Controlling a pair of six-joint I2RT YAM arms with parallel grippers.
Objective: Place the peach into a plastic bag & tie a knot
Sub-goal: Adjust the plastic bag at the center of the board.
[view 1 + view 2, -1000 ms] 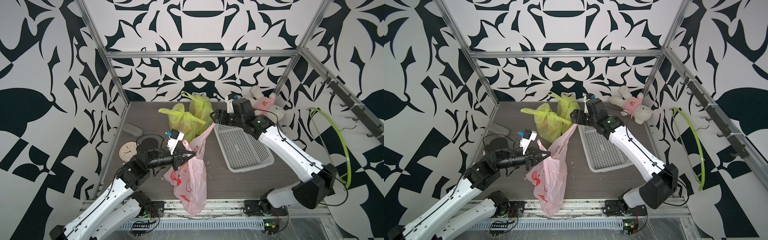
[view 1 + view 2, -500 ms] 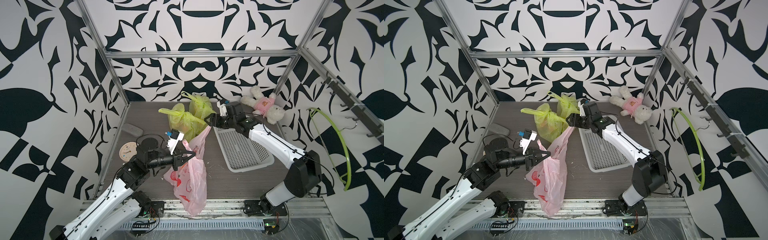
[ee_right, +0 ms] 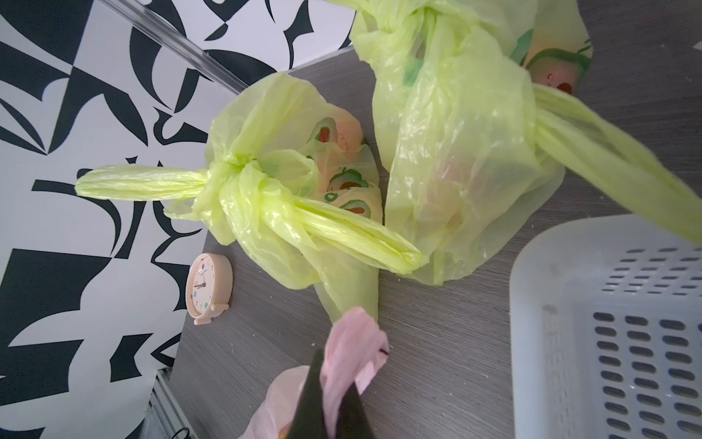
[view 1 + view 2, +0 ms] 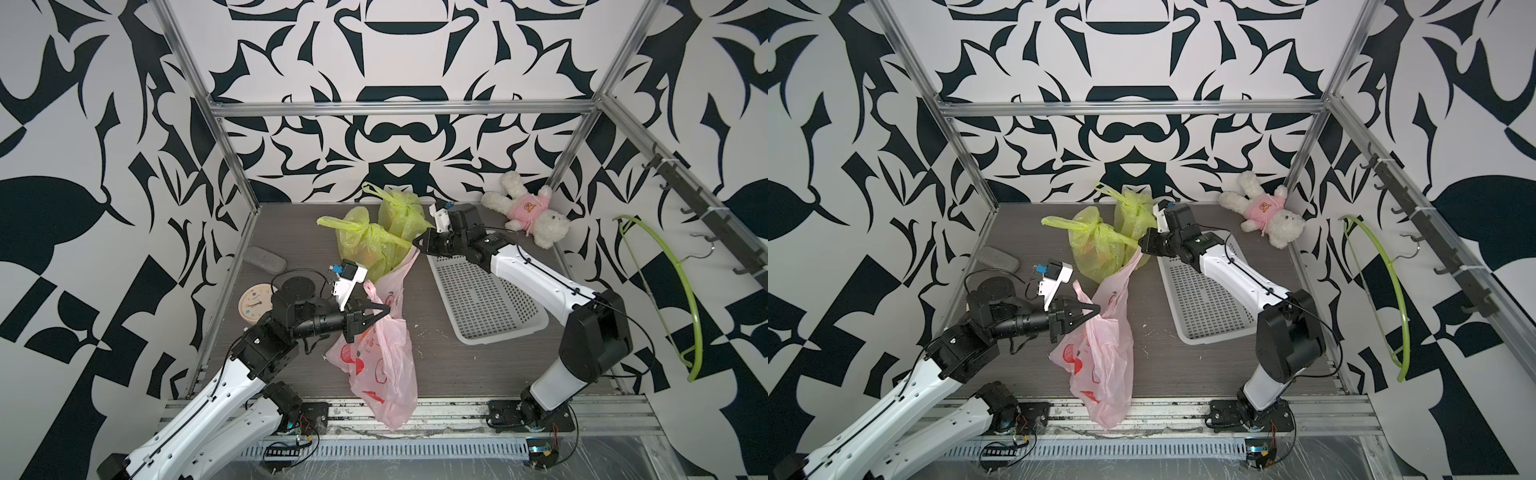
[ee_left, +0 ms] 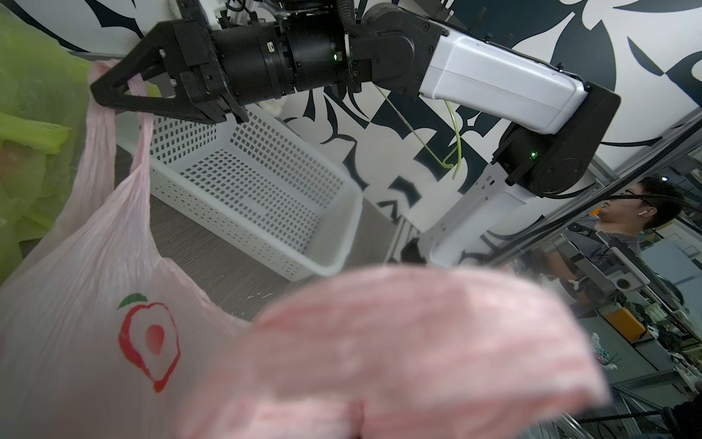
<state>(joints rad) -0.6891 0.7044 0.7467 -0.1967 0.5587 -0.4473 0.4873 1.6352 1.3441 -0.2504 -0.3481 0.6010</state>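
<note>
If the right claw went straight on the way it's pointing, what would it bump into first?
Probably the nearer knotted green bag, right ahead of the right claw, though depth is hard to judge.

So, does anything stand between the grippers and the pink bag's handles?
Nothing visible does. The left gripper and the right gripper are each shut on a handle of the pink bag. The green bags lie close beside the right gripper, not between.

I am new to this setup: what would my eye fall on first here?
A pink plastic bag is stretched at mid-table, one handle pinched by the left end effector, the other by the right end effector. Behind it stand two knotted green bags, and a white plush toy lies in the far right corner.
</note>
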